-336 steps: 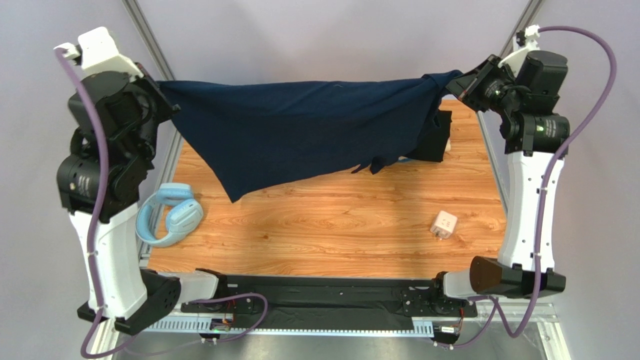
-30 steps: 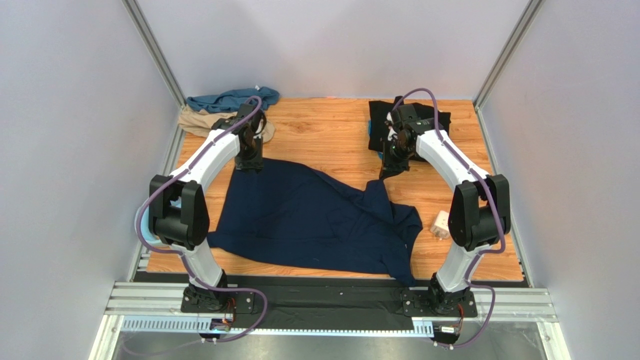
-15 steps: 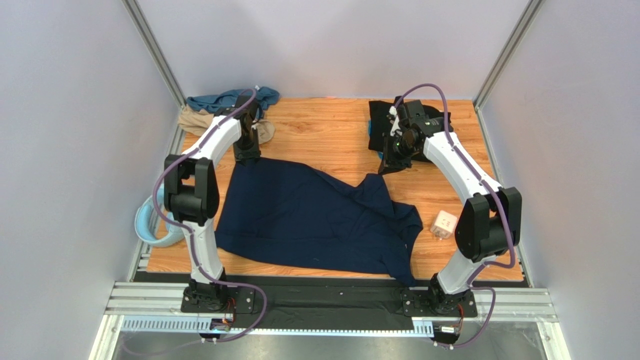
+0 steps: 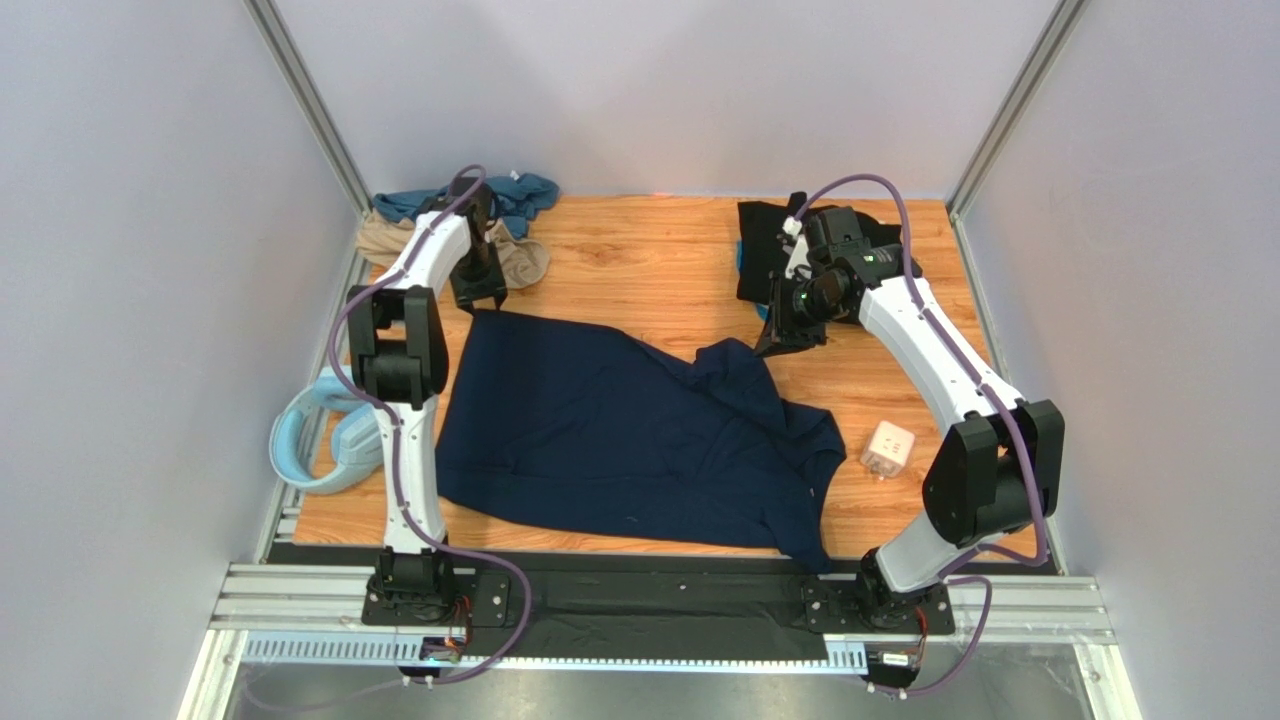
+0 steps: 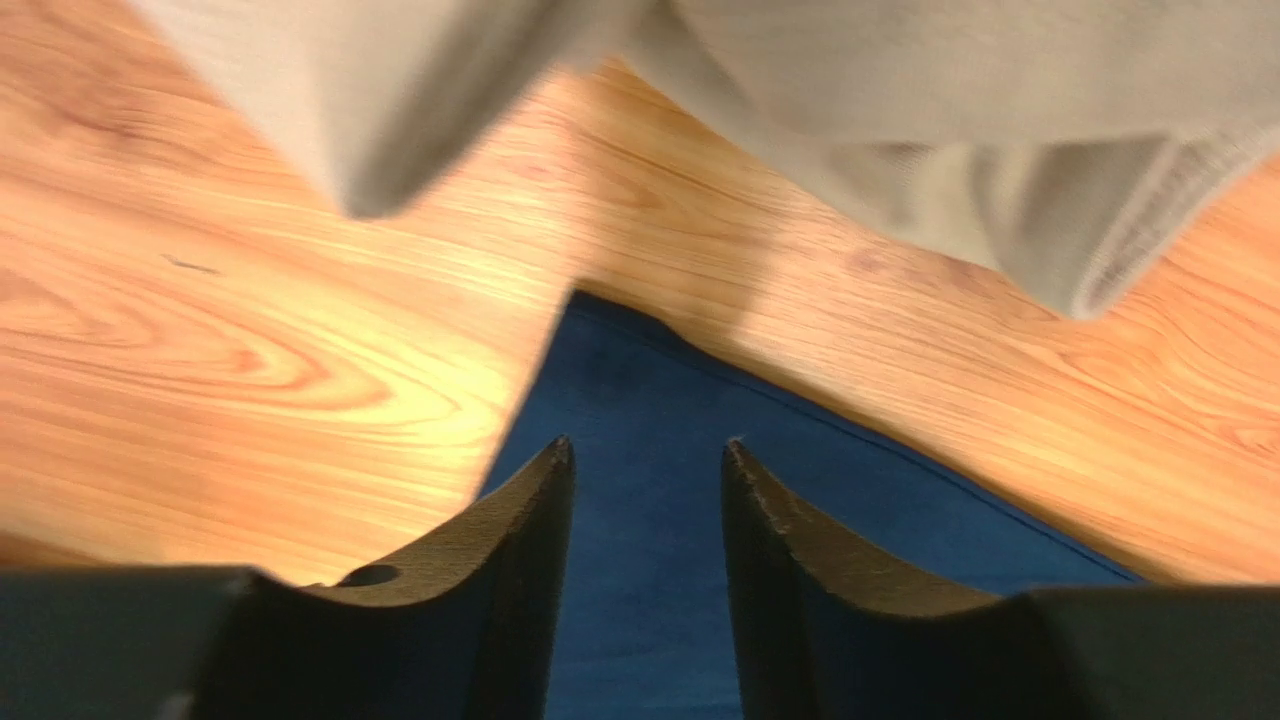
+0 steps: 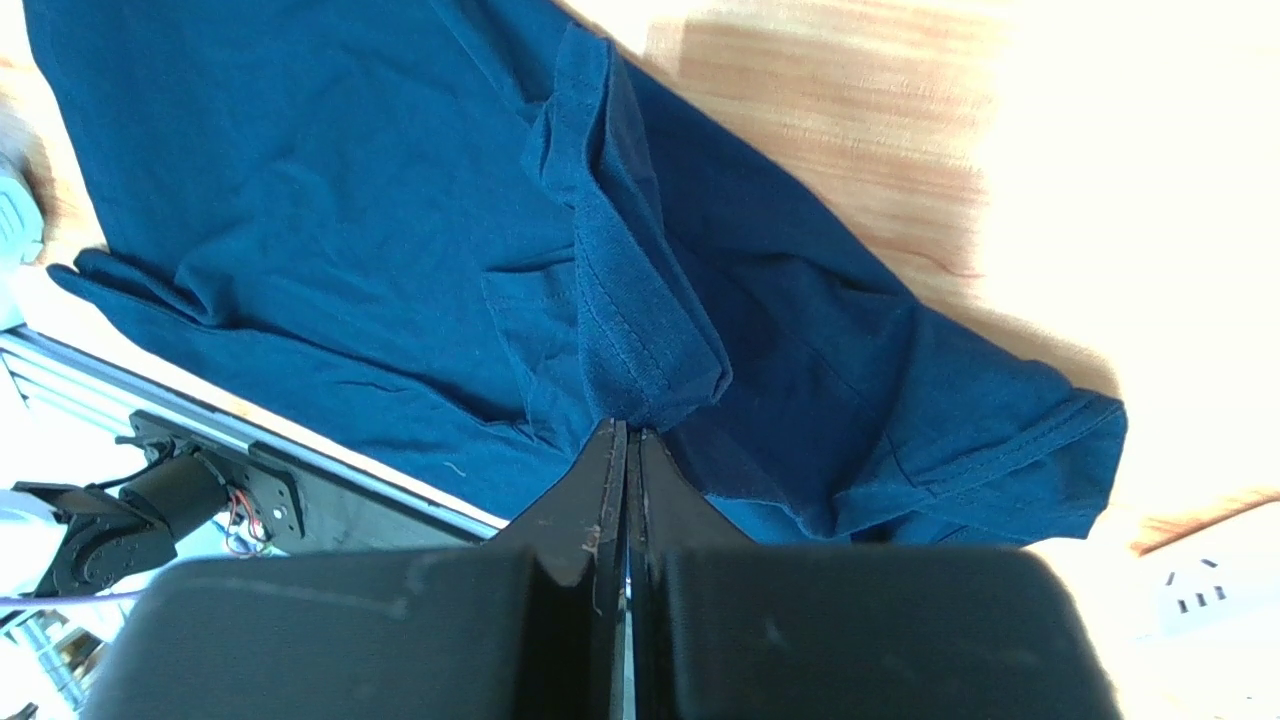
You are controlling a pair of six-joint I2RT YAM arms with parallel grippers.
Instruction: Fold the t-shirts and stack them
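T-shirts (image 4: 451, 198) four; navy t-shirt (image 4: 631, 435) clamped by right end effector (image 6: 624, 431), left end effector (image 5: 646, 458) apart.

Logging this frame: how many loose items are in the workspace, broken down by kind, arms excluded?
t-shirts: 4 (navy t-shirt, black t-shirt, teal t-shirt, tan t-shirt)
pale blue headphones: 1
white cube: 1
Total: 6
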